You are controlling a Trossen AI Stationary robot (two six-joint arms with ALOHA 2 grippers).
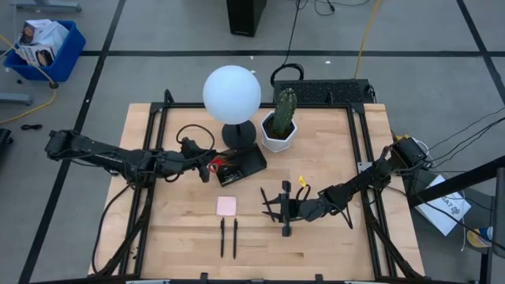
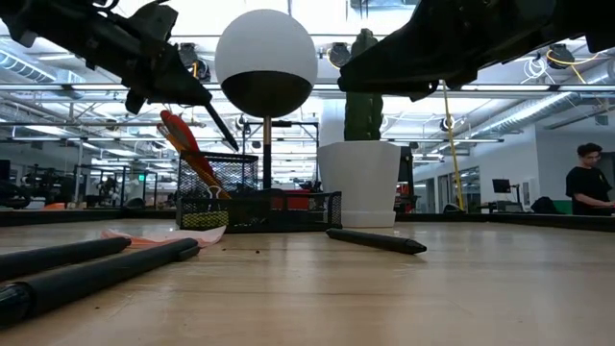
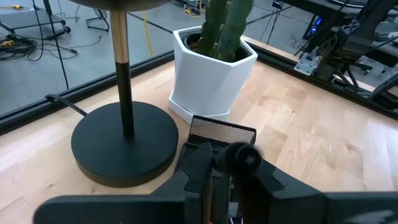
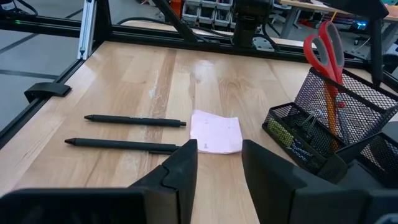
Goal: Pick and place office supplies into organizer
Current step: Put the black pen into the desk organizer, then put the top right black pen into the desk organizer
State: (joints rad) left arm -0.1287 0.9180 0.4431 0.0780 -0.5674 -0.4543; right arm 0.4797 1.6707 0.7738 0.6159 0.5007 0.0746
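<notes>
The black mesh organizer [image 1: 241,164] sits by the lamp base, with the red-handled scissors [image 2: 187,144] and an orange pencil [image 4: 329,106] standing in it. My left gripper [image 1: 207,168] hovers over its left end, shut on a slim black pen [image 2: 216,120]. My right gripper [image 4: 217,162] is open above the table, right of the pink sticky-note pad [image 1: 226,206]. Two black pens [image 1: 229,237] lie flat near the near edge. A third pen [image 2: 375,240] lies on the wood under the right arm. My left gripper pinches the black pen by its upper end [image 3: 242,158] between its two fingers. The fingers come slanting down from the table's left. The pen is lifted clear and slants down toward the organizer, its lower tip [image 2: 233,146] just above the mesh rim.
The lamp with the white globe [image 1: 231,93] and its round black base [image 3: 121,146] stand behind the organizer. The white cactus pot [image 1: 279,130] is to their right. A small yellow bit [image 1: 302,183] lies near the right arm. A person [image 2: 586,183] is far off in the room.
</notes>
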